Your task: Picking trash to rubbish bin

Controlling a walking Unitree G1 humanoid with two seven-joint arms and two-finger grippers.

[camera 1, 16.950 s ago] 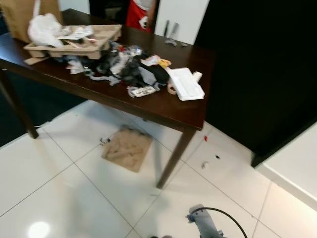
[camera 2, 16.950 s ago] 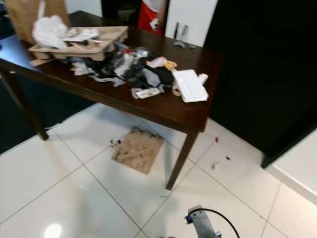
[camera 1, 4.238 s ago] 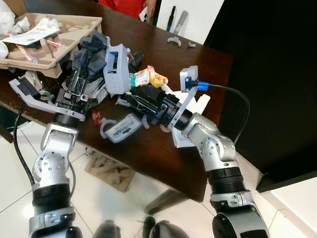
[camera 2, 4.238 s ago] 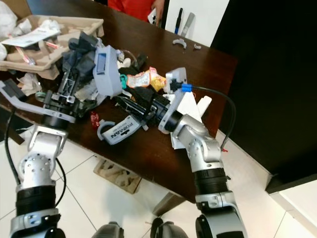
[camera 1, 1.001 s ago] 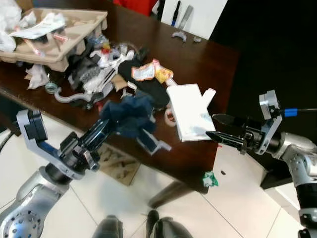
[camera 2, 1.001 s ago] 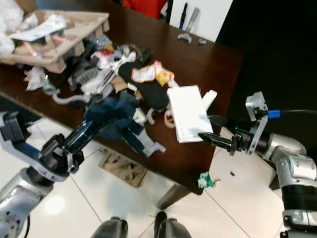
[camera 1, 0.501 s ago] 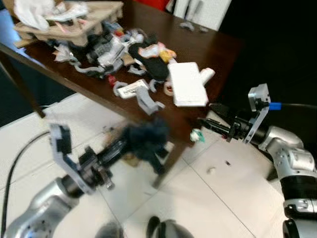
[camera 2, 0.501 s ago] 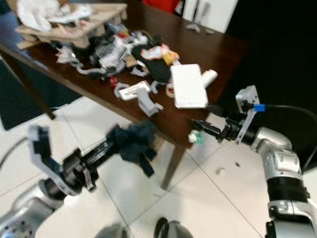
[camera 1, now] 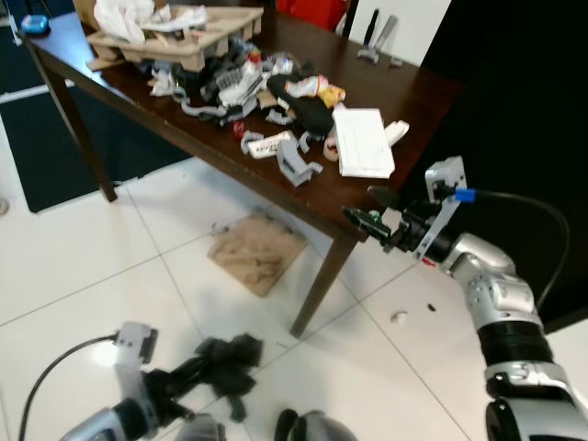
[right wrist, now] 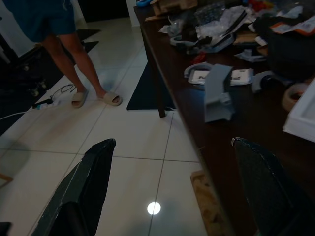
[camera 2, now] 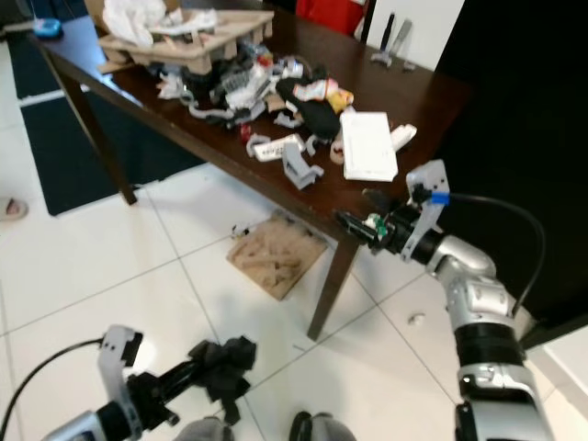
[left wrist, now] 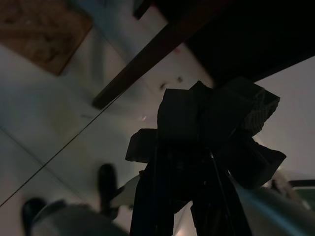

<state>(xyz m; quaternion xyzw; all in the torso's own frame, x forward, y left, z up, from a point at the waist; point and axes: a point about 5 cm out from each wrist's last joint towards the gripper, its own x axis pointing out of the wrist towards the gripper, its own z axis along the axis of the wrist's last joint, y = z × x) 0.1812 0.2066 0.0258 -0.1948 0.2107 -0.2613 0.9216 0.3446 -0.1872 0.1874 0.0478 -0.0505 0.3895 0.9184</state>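
Left gripper (camera 2: pixel 207 369) high over floor, pinching dark angular piece of trash.
Right gripper (camera 1: pixel 363 219) beside table (camera 1: pixel 418 96) corner, jaws spread.

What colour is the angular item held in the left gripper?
Black angular item, clearest in the right eye view.

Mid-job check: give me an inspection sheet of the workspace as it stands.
Surface: dark wooden table, crowded.
Job's things: dark angular piece of trash in left gripper, high over the white tiled floor; rubbish bin: nothing seen.
Clutter: cardboard tray, white flat box, grey plastic parts; brown cardboard piece on floor.
Grippers: right gripper open beside the table corner.
Cables: black cable on right arm.
Surroundings: person's legs.
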